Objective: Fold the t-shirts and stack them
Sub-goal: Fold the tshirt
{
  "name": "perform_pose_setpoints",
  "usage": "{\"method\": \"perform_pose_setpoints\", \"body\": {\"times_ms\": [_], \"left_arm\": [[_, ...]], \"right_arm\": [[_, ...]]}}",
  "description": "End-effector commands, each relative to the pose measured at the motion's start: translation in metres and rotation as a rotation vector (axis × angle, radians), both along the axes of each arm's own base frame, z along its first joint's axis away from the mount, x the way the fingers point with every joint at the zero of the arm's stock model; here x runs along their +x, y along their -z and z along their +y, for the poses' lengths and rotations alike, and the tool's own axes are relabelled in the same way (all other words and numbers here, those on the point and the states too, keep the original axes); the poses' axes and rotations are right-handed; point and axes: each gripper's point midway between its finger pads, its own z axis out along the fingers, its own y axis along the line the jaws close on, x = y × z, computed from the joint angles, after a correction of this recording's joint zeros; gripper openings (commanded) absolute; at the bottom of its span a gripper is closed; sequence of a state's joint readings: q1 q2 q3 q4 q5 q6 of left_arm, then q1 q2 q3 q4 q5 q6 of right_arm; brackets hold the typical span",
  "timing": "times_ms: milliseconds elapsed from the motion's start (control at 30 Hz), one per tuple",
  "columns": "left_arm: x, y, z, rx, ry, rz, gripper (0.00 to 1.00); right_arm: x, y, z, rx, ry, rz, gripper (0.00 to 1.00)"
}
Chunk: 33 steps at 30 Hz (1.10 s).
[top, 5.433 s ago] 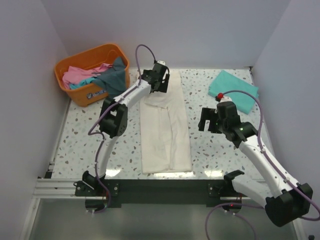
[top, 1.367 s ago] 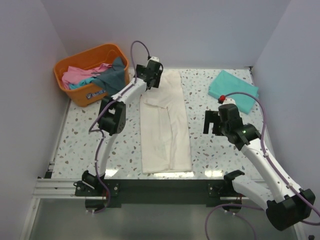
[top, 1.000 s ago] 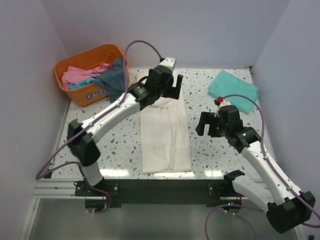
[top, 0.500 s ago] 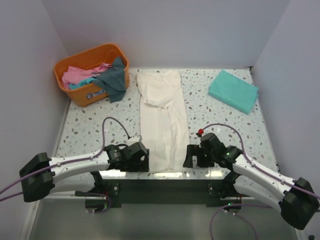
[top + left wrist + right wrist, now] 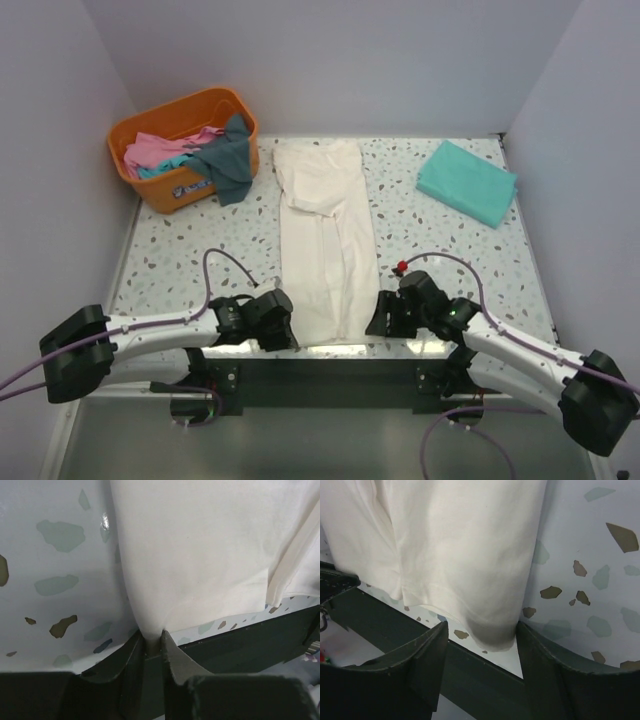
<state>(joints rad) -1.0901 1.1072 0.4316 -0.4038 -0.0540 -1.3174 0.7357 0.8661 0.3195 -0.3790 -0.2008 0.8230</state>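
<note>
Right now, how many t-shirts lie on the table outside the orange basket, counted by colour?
cream-white t-shirt: 1
teal-green t-shirt: 1
Total: 2

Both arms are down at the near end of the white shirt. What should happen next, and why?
Probably close the right fingers on their hem corner. The left fingers already pinch the cream shirt's other near corner, while the right ones stand open on either side of the cloth.
</note>
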Motion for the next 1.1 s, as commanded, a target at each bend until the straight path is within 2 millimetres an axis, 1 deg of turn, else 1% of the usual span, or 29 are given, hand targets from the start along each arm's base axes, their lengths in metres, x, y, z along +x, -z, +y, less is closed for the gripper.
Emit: {"method": "perform_pose_setpoints", "body": {"times_ms": [0, 33, 67, 100, 133, 167, 200, 233, 333, 400, 433, 467, 500, 533, 567, 600, 667, 700, 733, 767, 800, 833, 867, 900, 933, 967, 1000, 1033, 1067], "left_arm": [[-0.01, 0.016, 0.012, 0.046, -0.02, 0.046, 0.22], [-0.009, 0.016, 0.012, 0.043, -0.023, 0.042, 0.2], [-0.007, 0.015, 0.01, 0.039, -0.025, 0.035, 0.14], [-0.007, 0.016, 0.011, 0.045, -0.025, 0.033, 0.1], [-0.004, 0.015, 0.011, 0.051, -0.034, 0.025, 0.05], [-0.004, 0.014, 0.01, 0.05, -0.033, 0.022, 0.0], [-0.003, 0.015, 0.011, 0.056, -0.032, 0.021, 0.0], [-0.003, 0.013, 0.008, 0.051, -0.028, 0.02, 0.0], [-0.006, 0.007, 0.001, 0.018, -0.006, 0.02, 0.0], [-0.015, 0.002, -0.004, -0.001, 0.021, 0.027, 0.0], [-0.02, 0.0, -0.003, 0.004, 0.03, 0.035, 0.0], [-0.027, -0.001, -0.004, 0.014, 0.05, 0.035, 0.0], [-0.029, -0.004, -0.004, 0.014, 0.05, 0.037, 0.0], [-0.031, -0.009, -0.003, 0.033, 0.055, 0.04, 0.0], [-0.029, -0.012, -0.002, 0.046, 0.055, 0.025, 0.0], [-0.026, -0.022, -0.004, 0.05, 0.054, 0.012, 0.0], [-0.015, -0.034, -0.007, 0.048, 0.052, -0.046, 0.0], [-0.007, -0.05, -0.015, 0.023, 0.046, -0.08, 0.0], [0.004, -0.056, -0.015, 0.035, 0.023, -0.134, 0.0], [0.011, -0.061, -0.014, 0.043, 0.004, -0.155, 0.0], [0.019, -0.069, -0.017, 0.047, -0.004, -0.176, 0.0], [0.027, -0.072, -0.017, 0.049, -0.008, -0.188, 0.0], [0.042, -0.07, -0.012, 0.074, -0.02, -0.198, 0.0], [0.055, -0.077, -0.019, 0.043, -0.023, -0.22, 0.0], [0.064, -0.079, -0.02, 0.038, -0.019, -0.223, 0.0], [0.08, -0.078, -0.014, 0.068, -0.043, -0.238, 0.0], [0.093, -0.092, -0.019, 0.057, -0.053, -0.275, 0.0], [0.109, -0.099, -0.014, 0.084, -0.092, -0.32, 0.0], [0.117, -0.099, -0.012, 0.12, -0.089, -0.338, 0.0]], "right_arm": [[-0.014, 0.013, -0.005, -0.019, 0.012, 0.073, 0.59], [-0.016, 0.014, -0.006, -0.027, 0.013, 0.081, 0.51], [-0.018, 0.015, -0.007, -0.03, 0.009, 0.089, 0.45], [-0.019, 0.016, -0.007, -0.029, 0.007, 0.09, 0.41], [-0.018, 0.016, -0.005, -0.02, 0.01, 0.087, 0.26], [-0.018, 0.016, -0.005, -0.016, 0.012, 0.089, 0.21], [-0.021, 0.016, -0.002, -0.005, -0.003, 0.1, 0.14], [-0.022, 0.016, 0.001, 0.006, -0.012, 0.104, 0.0], [-0.028, 0.011, 0.006, 0.02, -0.037, 0.097, 0.0], [-0.036, 0.009, 0.006, 0.016, -0.056, 0.092, 0.0], [-0.042, 0.012, 0.0, -0.008, -0.038, 0.113, 0.0], [-0.044, 0.005, 0.0, 0.017, -0.037, 0.096, 0.0], [-0.047, 0.0, 0.0, 0.022, -0.043, 0.092, 0.0], [-0.049, -0.002, -0.005, 0.007, -0.031, 0.093, 0.0], [-0.044, -0.018, -0.002, 0.041, -0.025, 0.046, 0.0], [-0.043, -0.022, -0.007, 0.024, -0.018, 0.034, 0.0], [-0.03, -0.031, -0.012, 0.002, 0.022, -0.03, 0.0], [-0.023, -0.043, -0.009, 0.004, 0.021, -0.067, 0.0], [-0.016, -0.046, -0.011, -0.014, 0.035, -0.092, 0.0], [-0.005, -0.047, -0.015, -0.053, 0.071, -0.128, 0.0], [0.004, -0.053, -0.016, -0.085, 0.089, -0.157, 0.0], [0.011, -0.058, -0.017, -0.103, 0.104, -0.18, 0.0], [0.029, -0.071, -0.018, -0.128, 0.151, -0.245, 0.0], [0.04, -0.079, -0.016, -0.134, 0.161, -0.292, 0.0], [0.049, -0.088, -0.015, -0.142, 0.177, -0.322, 0.0], [0.061, -0.108, -0.01, -0.131, 0.197, -0.373, 0.0], [0.074, -0.11, -0.015, -0.2, 0.22, -0.414, 0.0], [0.083, -0.118, -0.015, -0.222, 0.236, -0.447, 0.0], [0.094, -0.133, -0.012, -0.228, 0.255, -0.483, 0.0]]}}
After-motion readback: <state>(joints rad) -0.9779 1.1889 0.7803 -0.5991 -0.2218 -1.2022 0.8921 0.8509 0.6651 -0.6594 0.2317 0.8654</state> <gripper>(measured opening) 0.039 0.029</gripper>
